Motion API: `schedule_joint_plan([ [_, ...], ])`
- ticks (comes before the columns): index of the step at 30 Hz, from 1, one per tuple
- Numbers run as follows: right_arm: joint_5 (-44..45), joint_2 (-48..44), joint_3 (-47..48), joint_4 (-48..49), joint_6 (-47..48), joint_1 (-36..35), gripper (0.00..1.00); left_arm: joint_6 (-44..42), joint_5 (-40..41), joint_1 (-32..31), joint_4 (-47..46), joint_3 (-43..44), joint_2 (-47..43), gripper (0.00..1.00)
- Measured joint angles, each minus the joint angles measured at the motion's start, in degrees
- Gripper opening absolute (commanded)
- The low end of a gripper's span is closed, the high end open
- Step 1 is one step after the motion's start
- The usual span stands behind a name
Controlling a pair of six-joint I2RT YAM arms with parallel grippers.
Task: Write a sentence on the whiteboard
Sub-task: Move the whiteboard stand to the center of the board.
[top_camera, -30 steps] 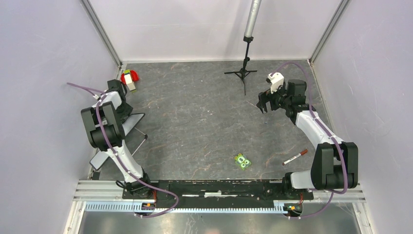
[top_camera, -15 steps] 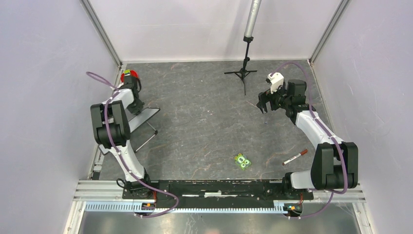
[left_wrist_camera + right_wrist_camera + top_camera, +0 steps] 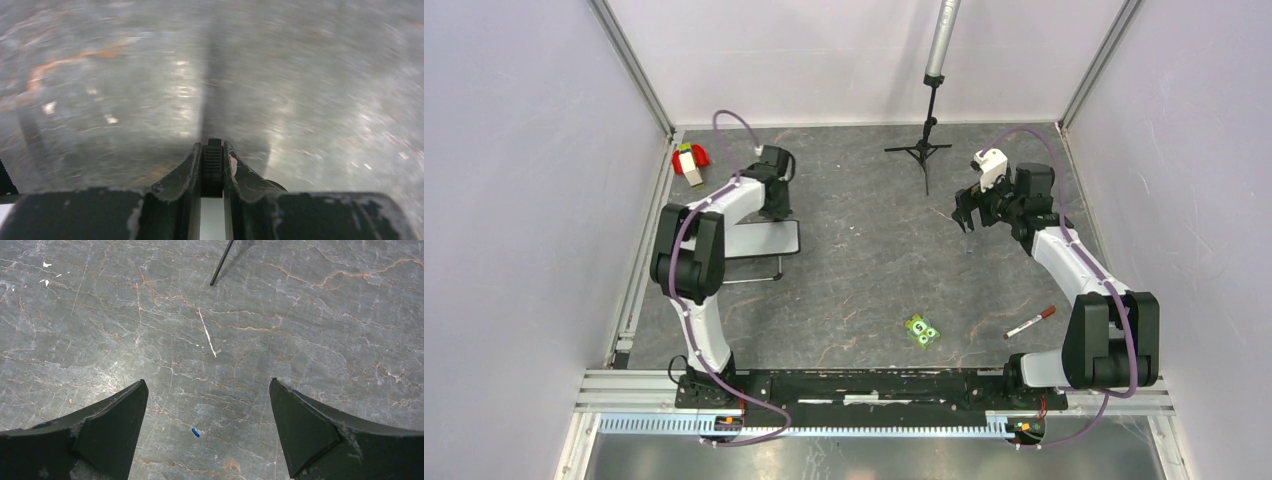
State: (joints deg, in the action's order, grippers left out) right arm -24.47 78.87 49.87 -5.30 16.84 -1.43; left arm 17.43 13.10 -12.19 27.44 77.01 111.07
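Note:
The whiteboard (image 3: 762, 239) shows in the top view left of centre, tilted near flat, with its thin silvery legs (image 3: 754, 279) sticking out toward me. My left gripper (image 3: 774, 204) is shut on its far edge. In the blurred left wrist view the left gripper (image 3: 212, 146) pinches a black ribbed piece of the rim (image 3: 212, 167), with white board (image 3: 212, 217) below it. No sentence is visible on the board. My right gripper (image 3: 969, 214) hangs open and empty at the back right; its wrist view (image 3: 207, 382) shows table with the end of a black tripod leg and a small blue bit.
A marker with a red cap (image 3: 1030, 322) lies near the right arm's base. A small green packet (image 3: 922, 331) lies at centre front. A red, green and white object (image 3: 689, 160) sits at the back left. A black tripod stand (image 3: 928, 135) rises at the back centre.
My left arm has swung from the far left edge toward the middle, carrying the whiteboard with it; the board has turned flatter. The right arm has not moved.

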Motion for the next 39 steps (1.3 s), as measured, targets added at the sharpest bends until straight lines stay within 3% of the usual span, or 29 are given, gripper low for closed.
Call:
schedule_joint_plan([
  [10, -0.87, 0.00, 0.04, -0.20, 0.09, 0.37, 0.97, -17.64, -10.73, -13.66, 0.50, 1.20, 0.00, 0.02],
  [22, -3.98, -0.20, 0.04, -0.44, -1.88, 5.14, 0.97, -39.91, -20.00, -30.08, 7.65, -1.79, -1.60, 0.02],
  [39, -5.31, -1.60, 0.04, -0.44, -2.54, 6.32, 0.97, -61.24, -22.53, -48.76, 20.13, -9.60, -10.19, 0.02],
])
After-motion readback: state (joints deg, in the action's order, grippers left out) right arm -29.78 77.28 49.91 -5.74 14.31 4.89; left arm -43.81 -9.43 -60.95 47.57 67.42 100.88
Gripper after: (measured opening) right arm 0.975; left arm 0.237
